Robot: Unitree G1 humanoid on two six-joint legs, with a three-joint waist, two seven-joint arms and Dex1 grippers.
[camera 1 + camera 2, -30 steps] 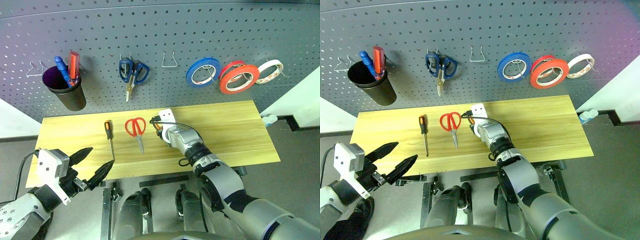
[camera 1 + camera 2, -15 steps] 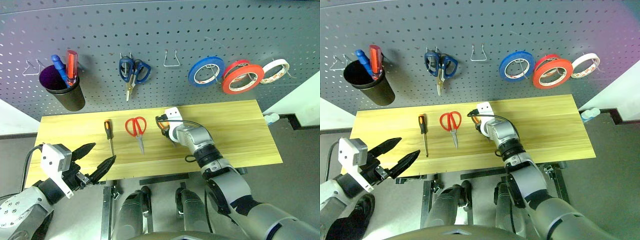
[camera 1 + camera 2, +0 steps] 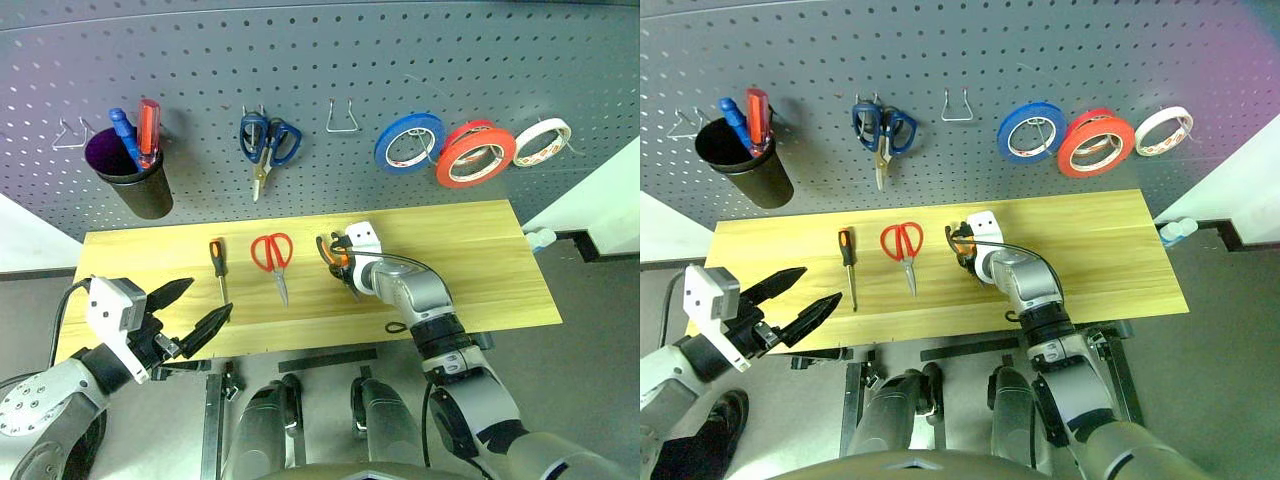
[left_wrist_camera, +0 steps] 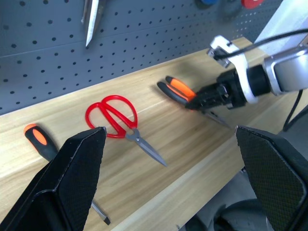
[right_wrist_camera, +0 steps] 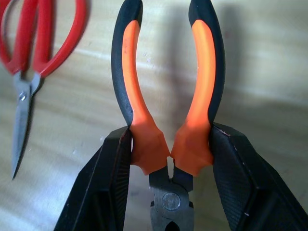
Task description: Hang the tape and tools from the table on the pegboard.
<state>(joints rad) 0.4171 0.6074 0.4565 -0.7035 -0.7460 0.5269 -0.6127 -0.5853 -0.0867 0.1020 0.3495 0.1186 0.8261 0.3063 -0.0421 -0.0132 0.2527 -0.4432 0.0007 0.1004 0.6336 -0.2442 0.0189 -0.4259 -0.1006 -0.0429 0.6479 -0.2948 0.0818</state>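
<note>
Dark grey, the pegboard (image 3: 320, 60) fills the back, and on its hooks hang a blue roll (image 3: 408, 141), the big red tape (image 3: 476, 156), a white roll (image 3: 541, 142), blue scissors (image 3: 264, 142) and a black cup (image 3: 133, 178) with two tools in it. Below it lies the table (image 3: 480, 260) of light wood. The right arm reaches from below across the table's front edge, bent at the elbow, the wrist turned toward the left, and the right gripper (image 5: 168, 159) points steeply down at the wood. Its two black fingers (image 5: 108, 178) pinch the pliers (image 5: 166, 96) at the base of the orange handles, near the joint; the handles spread away from the gripper, over the table. The left arm is held low, in front of the table's left corner, and the left gripper (image 3: 195, 310) has its fingers spread wide, holding nothing. The red scissors (image 3: 273, 260) lie flat on the table just left of the pliers, and the screwdriver (image 3: 217, 268) lies farther left.
</note>
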